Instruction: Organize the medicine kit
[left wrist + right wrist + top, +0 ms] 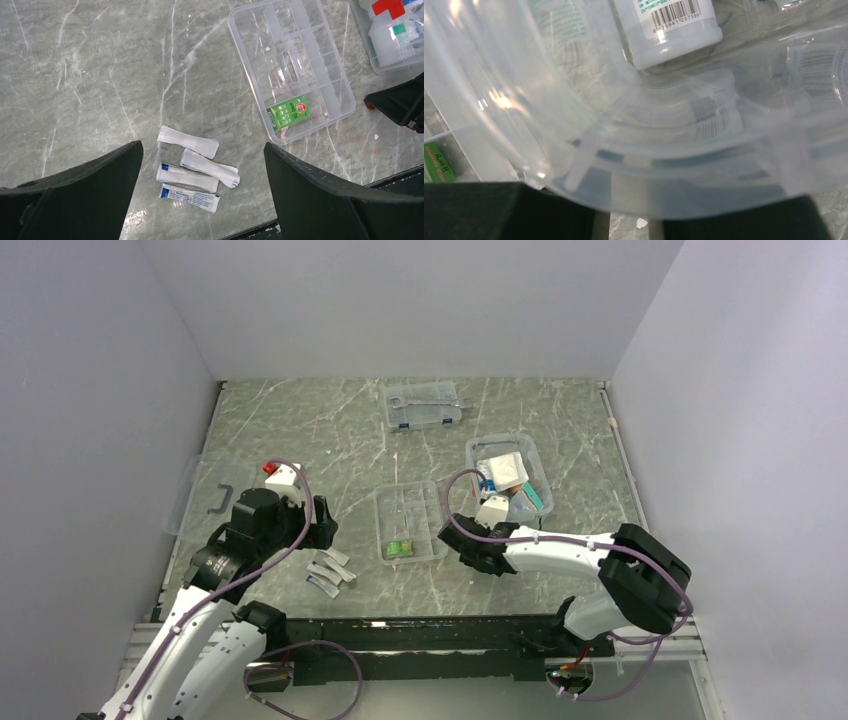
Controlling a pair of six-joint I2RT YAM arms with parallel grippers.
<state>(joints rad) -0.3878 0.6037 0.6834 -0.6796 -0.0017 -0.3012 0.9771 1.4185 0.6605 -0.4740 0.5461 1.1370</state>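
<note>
Right wrist — clear box [649, 150] fills view, bottle [670, 25] cut off

Clear box [499, 437] holds bottles [387, 42]; divided tray [420, 510] beside; lid [195, 490] far left; packets [330, 573] loose.

Right of centre stands the medicine box [500, 438], packed with supplies. The divided tray [425, 505] lies just to its left, with a green packet [400, 548] at its near end. The black-handled lid [200, 490] lies far left (the left arm overlaps one corner). Small white packets [330, 574] lie below the left gripper [322, 524].
</note>
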